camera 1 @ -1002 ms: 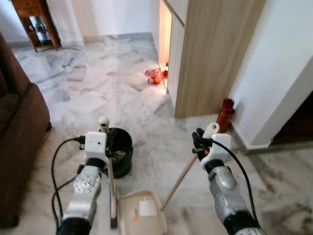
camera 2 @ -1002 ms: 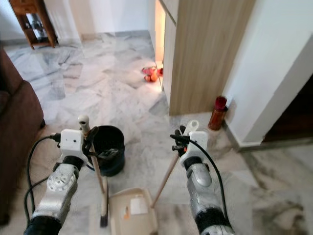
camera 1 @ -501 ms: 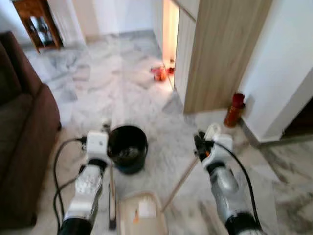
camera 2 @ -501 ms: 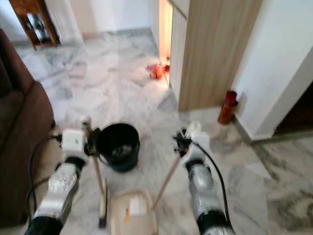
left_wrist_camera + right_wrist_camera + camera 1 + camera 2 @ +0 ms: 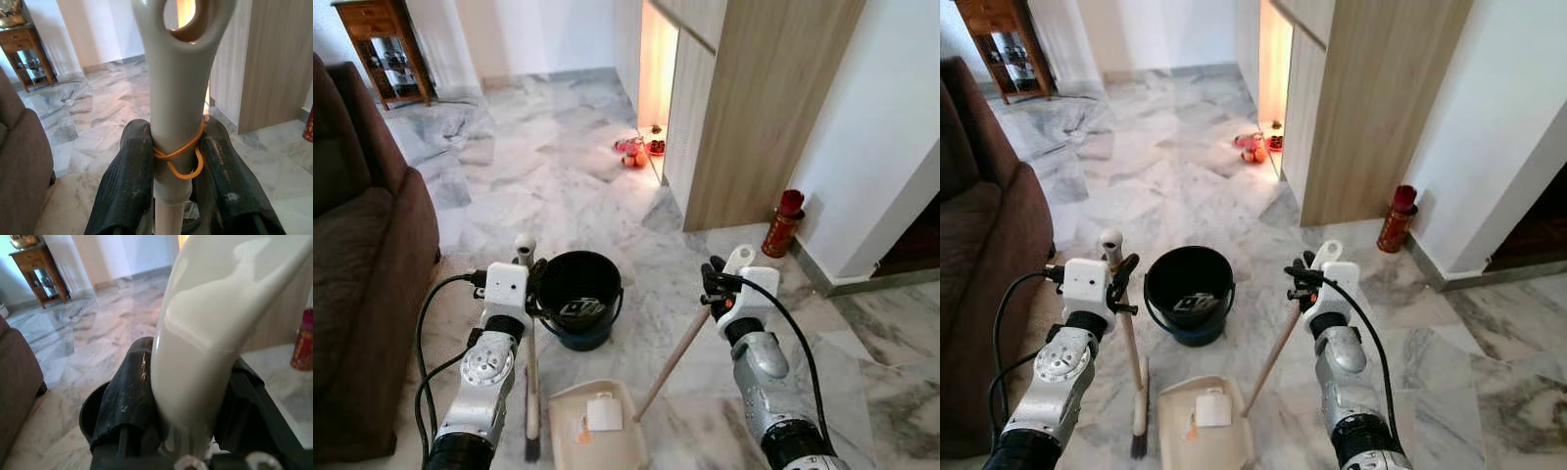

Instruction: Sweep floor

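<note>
My left end effector (image 5: pixel 171 166) is closed around the broom (image 5: pixel 530 392), which stands upright just left of the dustpan (image 5: pixel 597 431) on the floor (image 5: pixel 558 186). My right end effector (image 5: pixel 713 284) grips the dustpan handle (image 5: pixel 675 357), which slants down to the pan between my arms. The bucket (image 5: pixel 576 294) sits just ahead of the dustpan, close beside the broom's top. A sofa (image 5: pixel 362 274) lies to my left, a cabinet (image 5: pixel 754 108) ahead on the right, with a bottle (image 5: pixel 783 223) at the wall right of it. A side table (image 5: pixel 384 44) stands far ahead on the left.
</note>
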You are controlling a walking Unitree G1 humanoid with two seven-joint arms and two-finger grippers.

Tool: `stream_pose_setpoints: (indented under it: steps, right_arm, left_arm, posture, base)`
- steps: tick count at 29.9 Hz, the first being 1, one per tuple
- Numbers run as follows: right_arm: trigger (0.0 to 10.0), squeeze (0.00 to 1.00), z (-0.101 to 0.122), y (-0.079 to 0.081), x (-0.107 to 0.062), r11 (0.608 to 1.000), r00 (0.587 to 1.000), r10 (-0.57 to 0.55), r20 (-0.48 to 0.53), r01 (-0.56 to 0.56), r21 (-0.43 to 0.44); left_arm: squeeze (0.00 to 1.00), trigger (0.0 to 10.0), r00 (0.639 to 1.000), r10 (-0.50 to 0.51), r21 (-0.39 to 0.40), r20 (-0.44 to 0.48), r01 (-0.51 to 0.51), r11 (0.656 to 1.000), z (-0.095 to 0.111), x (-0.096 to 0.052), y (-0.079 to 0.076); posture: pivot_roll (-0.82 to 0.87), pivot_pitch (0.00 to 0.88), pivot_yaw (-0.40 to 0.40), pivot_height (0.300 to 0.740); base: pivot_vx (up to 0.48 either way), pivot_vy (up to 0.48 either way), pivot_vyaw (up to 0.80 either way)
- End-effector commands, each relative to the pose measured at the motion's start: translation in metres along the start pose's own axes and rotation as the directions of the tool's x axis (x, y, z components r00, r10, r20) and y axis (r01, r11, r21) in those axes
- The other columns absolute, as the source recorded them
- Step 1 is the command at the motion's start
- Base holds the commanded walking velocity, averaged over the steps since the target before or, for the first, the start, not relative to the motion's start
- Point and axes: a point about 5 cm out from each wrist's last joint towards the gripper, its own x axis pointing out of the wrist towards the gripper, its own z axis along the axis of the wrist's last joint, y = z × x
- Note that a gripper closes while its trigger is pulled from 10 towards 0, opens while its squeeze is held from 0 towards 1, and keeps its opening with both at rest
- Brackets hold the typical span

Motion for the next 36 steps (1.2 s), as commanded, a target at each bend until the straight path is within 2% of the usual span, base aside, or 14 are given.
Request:
stream_pose_setpoints:
  steps: [1,7,13,17,19,23,31,36]
  right_arm:
    - [10.0,0.0,0.023,0.002,0.009,1.0,0.996,0.0,0.087,-0.001,0.008]
    - [10.0,0.0,0.041,0.004,0.014,1.0,0.988,0.006,0.151,-0.01,0.025]
    - [10.0,0.0,0.065,0.006,0.013,0.999,0.975,0.035,0.219,-0.036,0.0]
    - [10.0,0.0,0.077,0.004,0.006,0.998,0.972,0.06,0.225,-0.052,-0.044]
    - [10.0,0.0,0.079,0.002,0.004,0.998,0.972,0.058,0.23,-0.049,-0.045]
    - [10.0,0.0,0.097,0.0,-0.005,0.999,0.959,0.038,0.28,-0.027,-0.043]
    - [10.0,0.0,0.12,0.007,-0.012,0.997,0.942,0.06,0.329,-0.044,-0.057]
    - [10.0,0.0,0.14,0.006,-0.017,0.999,0.92,0.019,0.391,-0.006,-0.034]
  left_arm:
    - [0.0,10.0,0.999,-0.013,0.015,0.037,0.013,1.0,0.007,0.004,-0.002]
    - [0.0,10.0,0.999,-0.023,0.025,0.036,0.022,0.999,0.006,0.004,-0.003]
    - [0.0,10.0,0.999,-0.028,0.032,0.037,0.027,0.999,0.006,0.003,-0.004]
    - [0.0,10.0,0.999,-0.031,0.033,0.036,0.03,0.999,0.006,0.003,-0.005]
    - [0.0,10.0,0.999,-0.032,0.033,0.036,0.031,0.999,0.006,0.003,-0.005]
    - [0.0,10.0,0.999,-0.038,0.033,0.034,0.036,0.999,0.005,0.003,-0.007]
    - [0.0,10.0,0.999,-0.04,0.033,0.034,0.039,0.999,0.006,0.004,-0.007]
    - [0.0,10.0,0.998,-0.045,0.035,0.037,0.044,0.998,0.006,0.004,-0.007]
  posture:
    - [0.1,0.0,0.021,0.74]
    - [0.1,0.0,0.022,0.74]
    - [0.1,0.0,0.02,0.74]
    - [0.1,0.0,0.018,0.74]
    - [0.1,0.0,0.018,0.74]
    - [0.1,0.0,0.02,0.74]
    - [0.1,0.0,0.022,0.74]
    - [0.09,0.0,0.023,0.74]
  base:
    - [0.0,0.0,0.0]
    - [0.0,0.0,0.0]
    - [0.0,0.0,0.0]
    - [0.0,0.0,0.0]
    - [0.0,0.0,0.0]
    - [0.0,0.0,0.0]
    - [0.0,0.0,0.0]
    - [0.0,0.0,0.0]
